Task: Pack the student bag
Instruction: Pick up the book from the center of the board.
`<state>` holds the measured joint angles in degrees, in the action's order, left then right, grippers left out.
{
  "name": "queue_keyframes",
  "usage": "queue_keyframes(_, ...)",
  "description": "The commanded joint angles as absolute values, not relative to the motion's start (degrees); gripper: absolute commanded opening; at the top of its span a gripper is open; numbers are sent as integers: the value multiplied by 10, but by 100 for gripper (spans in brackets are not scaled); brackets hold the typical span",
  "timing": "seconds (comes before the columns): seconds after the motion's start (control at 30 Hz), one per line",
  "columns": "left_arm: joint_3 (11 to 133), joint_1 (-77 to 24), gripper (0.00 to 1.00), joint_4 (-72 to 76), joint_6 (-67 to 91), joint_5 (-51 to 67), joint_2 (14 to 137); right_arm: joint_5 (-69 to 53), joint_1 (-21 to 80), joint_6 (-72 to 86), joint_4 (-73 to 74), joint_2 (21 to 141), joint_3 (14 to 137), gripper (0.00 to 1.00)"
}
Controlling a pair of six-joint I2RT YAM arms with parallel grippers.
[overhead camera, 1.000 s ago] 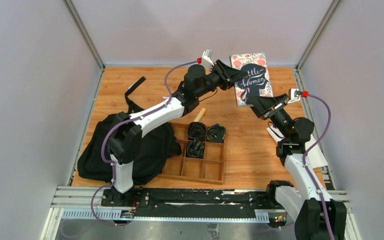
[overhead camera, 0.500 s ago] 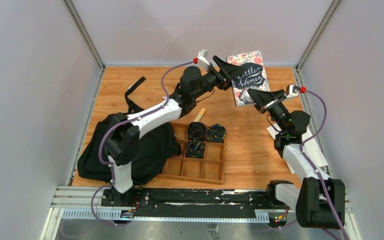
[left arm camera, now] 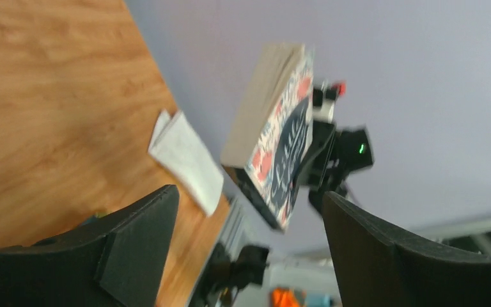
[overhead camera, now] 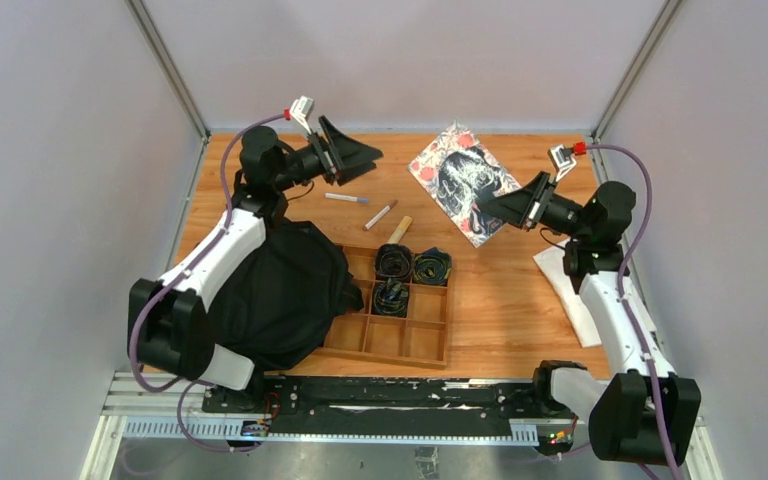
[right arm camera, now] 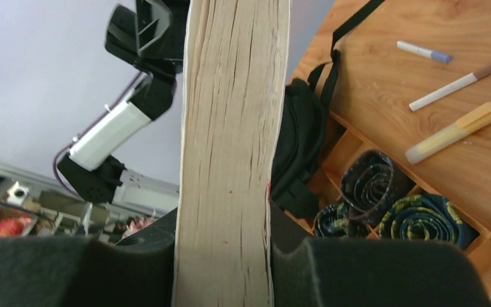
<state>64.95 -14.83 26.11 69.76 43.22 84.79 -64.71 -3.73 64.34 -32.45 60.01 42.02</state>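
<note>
One book (overhead camera: 457,178) is pinched in your right gripper (overhead camera: 486,207); the student bag (overhead camera: 275,300) lies at its eight o'clock, nearer the spread, empty left gripper (overhead camera: 358,156).

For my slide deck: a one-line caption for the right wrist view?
Right gripper clamps the book, page edges facing the lens, student bag and wooden tray behind.

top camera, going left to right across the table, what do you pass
student bag → wooden tray → book, held up off the table → white sheet
</note>
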Motion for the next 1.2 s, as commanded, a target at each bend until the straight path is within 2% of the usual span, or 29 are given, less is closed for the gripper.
queue_keyframes(0.0,649,-171,87,83,538,552,786,-738,-20,523,-230,580,471,0)
queue_keyframes(0.13,685,-178,89,-68,428,538,778,-737,21,514,-231,585,474,0)
queue_keyframes(0.4,726,-215,92,-105,377,555,793,-738,103,538,-299,620,479,0)
queue_keyframes(0.57,722,-236,85,-94,377,595,797,-750,120,531,-294,637,488,0)
queue_keyframes(0.63,720,-245,77,-90,380,601,792,-756,122,525,-290,642,487,0)
queue_keyframes(0.73,720,-251,57,-89,383,602,790,-760,124,517,-285,647,485,0)
queue_keyframes(0.77,720,-251,47,-88,386,602,790,-760,124,515,-283,647,484,0)
queue_keyframes(0.83,721,-251,19,-81,396,597,792,-758,125,501,-263,647,486,0)
queue_keyframes(0.87,721,-251,3,-75,404,592,794,-751,124,488,-242,648,489,3)
queue_keyframes(0.9,720,-251,0,-69,416,581,796,-741,124,472,-212,648,493,20)
queue_keyframes(0.93,719,-251,0,-61,428,571,797,-726,123,456,-182,647,499,46)
queue_keyframes(1.0,709,-250,0,-23,466,560,796,-690,120,448,-143,640,500,76)
queue_keyframes(1.03,701,-250,0,11,490,556,794,-666,120,465,-160,634,489,84)
queue_keyframes(1.07,691,-249,0,45,519,553,793,-648,120,505,-208,628,472,87)
queue_keyframes(1.17,683,-244,0,80,555,526,787,-588,121,695,-477,622,360,95)
